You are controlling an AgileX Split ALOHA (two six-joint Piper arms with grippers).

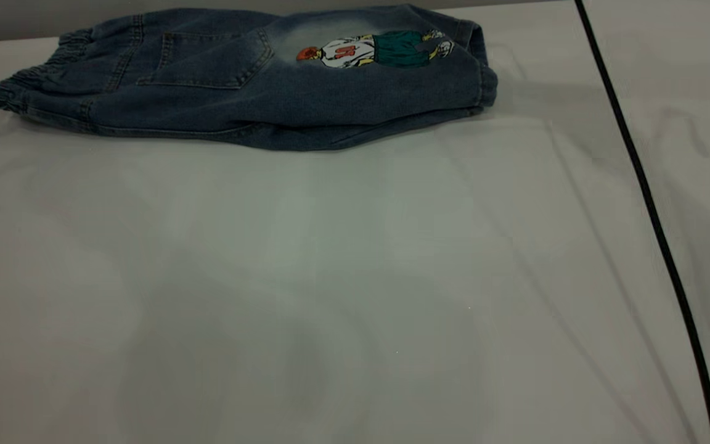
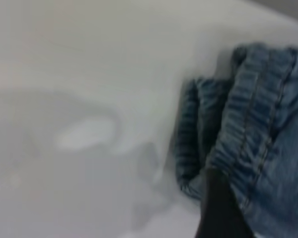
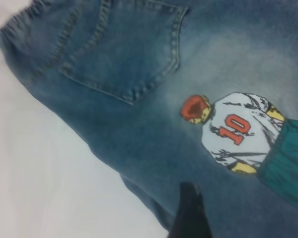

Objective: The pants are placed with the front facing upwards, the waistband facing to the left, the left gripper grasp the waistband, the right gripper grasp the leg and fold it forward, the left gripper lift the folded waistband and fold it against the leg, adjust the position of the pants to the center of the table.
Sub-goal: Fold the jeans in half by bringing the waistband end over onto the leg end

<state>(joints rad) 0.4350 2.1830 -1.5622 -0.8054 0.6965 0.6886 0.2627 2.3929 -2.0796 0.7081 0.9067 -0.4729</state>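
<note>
The pants (image 1: pixel 256 86) lie folded lengthwise on the desk (image 1: pixel 342 277), toward twelve o'clock in the exterior view and near its far edge. The waistband (image 1: pixel 34 80) points to nine o'clock and the leg hem to three o'clock. A back pocket (image 1: pixel 207 58) faces up, and beside it, on a faded patch, is a cartoon print (image 1: pixel 373 50) of a figure in a white shirt and green shorts. A black cable (image 1: pixel 644 203) runs across the desk at the right, from twelve toward five o'clock.

Neither arm appears in the exterior view. The left wrist view alone shows the gathered waistband (image 2: pixel 248 124) up close, bunched in two ruched folds on the desk (image 2: pixel 89 74), with one dark finger (image 2: pixel 221 208) of the left gripper just at the band's edge. The right wrist view alone makes the number 10 on the print (image 3: pixel 238 131) readable, with the pocket (image 3: pixel 134 49) beside it and a dark fingertip (image 3: pixel 188 213) of the right gripper over the denim near the fold. For either gripper, I cannot tell how the jaws stand.
</note>
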